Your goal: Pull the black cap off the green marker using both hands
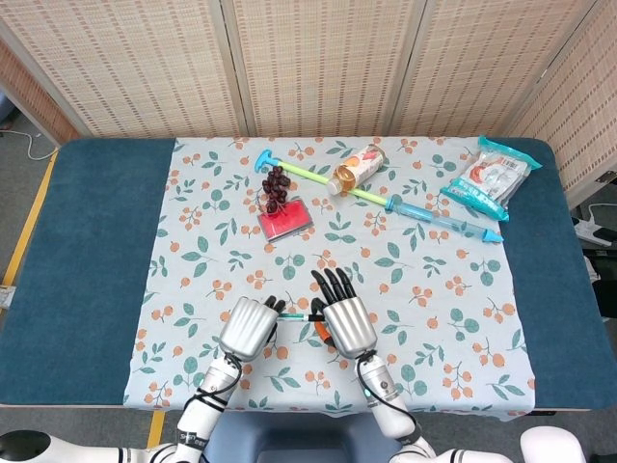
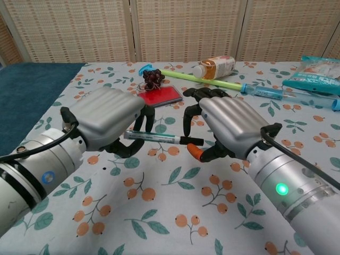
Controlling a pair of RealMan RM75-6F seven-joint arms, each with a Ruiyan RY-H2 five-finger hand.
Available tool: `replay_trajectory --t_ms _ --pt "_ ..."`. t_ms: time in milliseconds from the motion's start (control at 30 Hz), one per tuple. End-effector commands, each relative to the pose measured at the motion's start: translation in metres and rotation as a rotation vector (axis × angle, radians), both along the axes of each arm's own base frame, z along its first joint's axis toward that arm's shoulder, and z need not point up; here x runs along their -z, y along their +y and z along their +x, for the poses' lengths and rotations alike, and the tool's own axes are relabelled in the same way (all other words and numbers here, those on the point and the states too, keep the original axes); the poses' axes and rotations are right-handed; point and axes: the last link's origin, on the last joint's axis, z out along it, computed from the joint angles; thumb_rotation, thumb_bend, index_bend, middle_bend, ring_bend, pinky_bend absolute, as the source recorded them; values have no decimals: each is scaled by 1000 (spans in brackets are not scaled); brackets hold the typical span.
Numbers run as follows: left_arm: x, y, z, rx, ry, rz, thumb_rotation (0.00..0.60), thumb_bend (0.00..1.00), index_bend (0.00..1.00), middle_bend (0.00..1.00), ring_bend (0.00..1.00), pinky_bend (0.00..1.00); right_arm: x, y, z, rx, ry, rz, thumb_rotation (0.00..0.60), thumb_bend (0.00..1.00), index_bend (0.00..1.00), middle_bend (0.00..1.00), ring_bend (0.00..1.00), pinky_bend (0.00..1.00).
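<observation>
My left hand (image 2: 109, 122) grips the barrel of the green marker (image 2: 154, 136) and holds it just above the cloth. The marker lies nearly level, its black cap (image 2: 192, 141) pointing toward my right hand (image 2: 228, 127). That hand's dark fingers (image 2: 188, 114) hang just above and behind the cap, and its orange-tipped thumb sits just below it. I see no firm pinch on the cap. In the head view both hands sit at the near table edge, the left hand (image 1: 249, 328) and right hand (image 1: 345, 323) close together with the marker (image 1: 297, 317) bridging them.
Further back on the floral cloth lie a red box (image 1: 285, 219) with dark grapes (image 1: 276, 183) on it, a tipped bottle (image 1: 357, 168), a long green and blue toy (image 1: 386, 200) and a snack packet (image 1: 492, 180) at the far right.
</observation>
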Motion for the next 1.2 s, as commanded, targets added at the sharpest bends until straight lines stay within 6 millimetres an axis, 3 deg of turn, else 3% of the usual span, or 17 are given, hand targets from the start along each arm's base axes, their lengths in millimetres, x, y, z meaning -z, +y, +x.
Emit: replay_trajectory --t_ms 33,433,633,867,1200 --pt "0 1 -1 -3 -6 0 600 607 902 1000 906 1000 0 0 -1 4 -2 2 600 241 584 62 0 0" --pt "-2 2 -2 -5 -24 2 600 609 902 1000 906 1000 1 -2 -4 13 5 7 600 242 594 72 0 0" --pt "-3 4 -4 -9 -14 10 600 610 902 1000 906 1000 -4 -1 -3 -2 -17 5 600 242 437 74 0 0" --pt "-2 4 -5 -10 -13 8 600 609 902 1000 906 1000 -7 -3 -4 1 -17 2 600 242 357 77 0 0" --pt "-3 3 -1 1 -28 14 600 610 902 1000 906 1000 2 -1 -4 8 -14 20 600 242 436 77 0 0"
